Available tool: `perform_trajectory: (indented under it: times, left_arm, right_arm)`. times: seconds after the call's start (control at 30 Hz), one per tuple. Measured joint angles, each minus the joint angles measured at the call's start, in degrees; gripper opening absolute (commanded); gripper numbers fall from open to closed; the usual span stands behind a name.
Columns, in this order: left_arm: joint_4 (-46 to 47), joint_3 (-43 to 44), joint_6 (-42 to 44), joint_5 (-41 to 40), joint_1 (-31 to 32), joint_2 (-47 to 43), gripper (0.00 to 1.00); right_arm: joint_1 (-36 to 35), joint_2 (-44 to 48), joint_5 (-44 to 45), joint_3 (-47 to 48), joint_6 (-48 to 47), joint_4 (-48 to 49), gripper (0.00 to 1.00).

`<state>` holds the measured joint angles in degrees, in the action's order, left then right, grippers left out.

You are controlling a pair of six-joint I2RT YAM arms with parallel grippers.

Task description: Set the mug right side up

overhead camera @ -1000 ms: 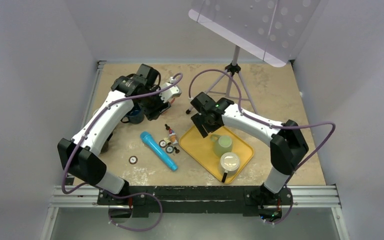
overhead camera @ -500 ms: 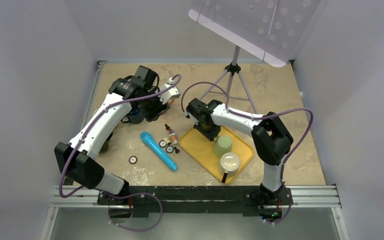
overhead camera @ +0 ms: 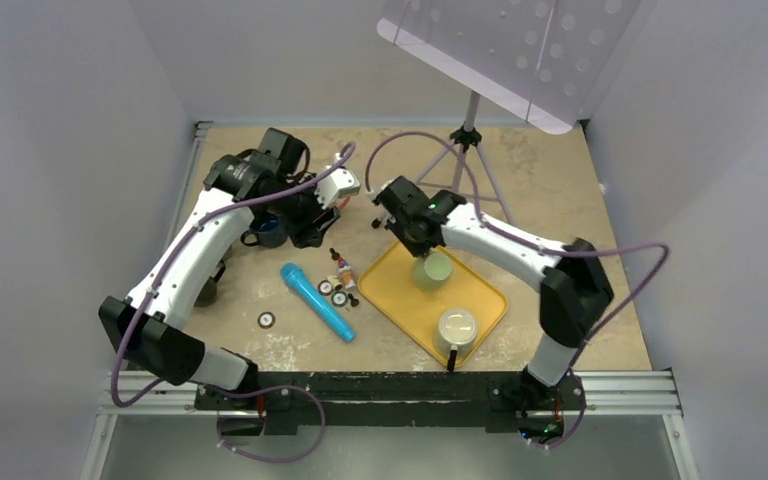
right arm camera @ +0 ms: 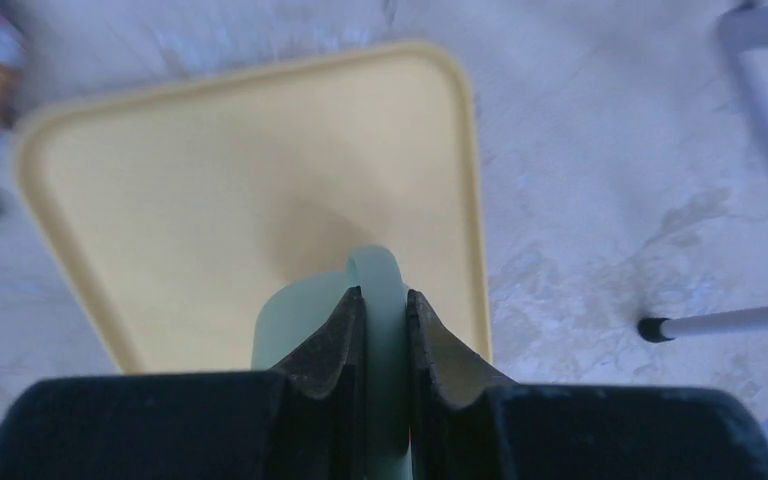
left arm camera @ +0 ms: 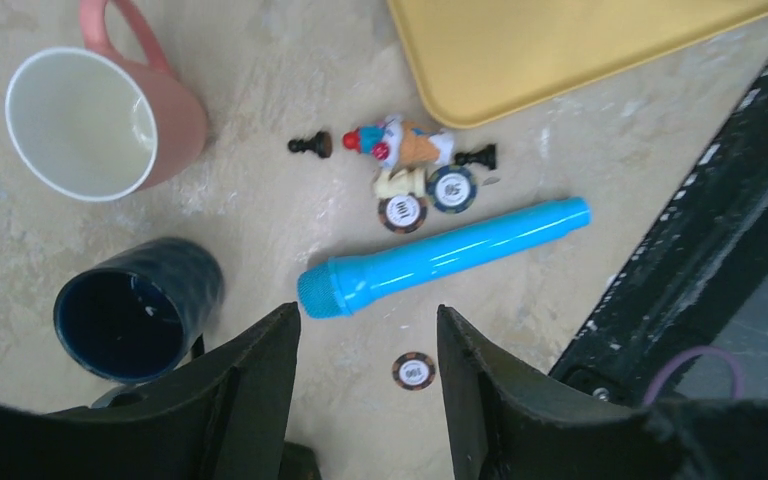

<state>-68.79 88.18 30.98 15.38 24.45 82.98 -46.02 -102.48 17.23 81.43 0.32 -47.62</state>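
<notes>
Right claw: clenched on the handle of the pale green mug, pads pressed against both faces of the loop. In the wrist view the mug body sits at 7 o'clock of the fingertips, over the yellow tray. From overhead it lies at 5 o'clock of the wrist (which end faces up cannot be told). Mug smooth, matte, cylindrical; tray round-cornered with a raised rim. Left claw: released, jaws partly open, holding nothing, above the mottled tabletop.
</notes>
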Motion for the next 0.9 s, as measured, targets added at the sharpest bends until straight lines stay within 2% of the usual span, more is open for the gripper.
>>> perform_trajectory:
  times: [0.13, 0.3, 0.47, 0.67, 0.9]
  left_arm:
    - [-3.0, 4.1, -0.3, 10.4, -1.6, -2.6, 0.66]
    - [-6.8, 11.4, -1.0, 28.3, -5.2, -8.0, 0.77]
    - [0.2, 11.8, -11.3, 40.0, -5.3, -15.5, 0.83]
    - [14.0, 9.0, -28.5, 49.1, -4.8, -18.6, 0.84]
    - [19.7, 7.4, -35.0, 48.8, -1.7, -15.4, 0.79]
  right_arm:
    - [0.0, 13.6, 0.3, 0.0, 2.4, 7.7, 0.0]
    - [-0.1, 35.0, -3.1, -4.7, 8.2, 26.5, 0.0]
    - [-0.1, 49.4, -8.5, -16.3, 17.6, 48.0, 0.0]
    - [-0.6, 50.2, -14.6, -24.5, 27.2, 63.1, 0.0]
    - [-3.2, 47.3, -18.6, -26.2, 31.9, 68.7, 0.0]
